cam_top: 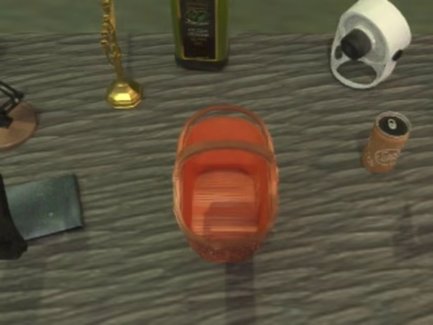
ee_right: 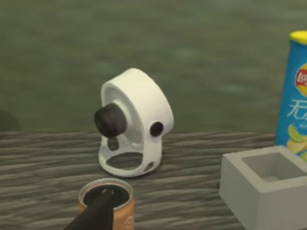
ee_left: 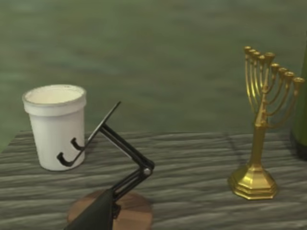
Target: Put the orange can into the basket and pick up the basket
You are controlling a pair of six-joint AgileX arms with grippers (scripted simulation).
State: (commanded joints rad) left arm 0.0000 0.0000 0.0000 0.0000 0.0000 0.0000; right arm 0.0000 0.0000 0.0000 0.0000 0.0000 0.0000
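Observation:
The orange can stands upright at the right of the table, silver top with a dark opening, well apart from the basket. The oval orange-red basket sits mid-table with its hoop handle up and nothing inside. In the right wrist view the can is close below the camera, and a dark part of my right gripper overlaps it. The right arm does not show in the top view. My left arm is parked at the table's left edge; a dark part of its gripper shows in the left wrist view.
Along the back stand a gold candelabrum, a dark green bottle and a white round fan-like device. A dark pad and a stand on a wooden base lie left. A white cup, grey box and blue chips tube appear in the wrist views.

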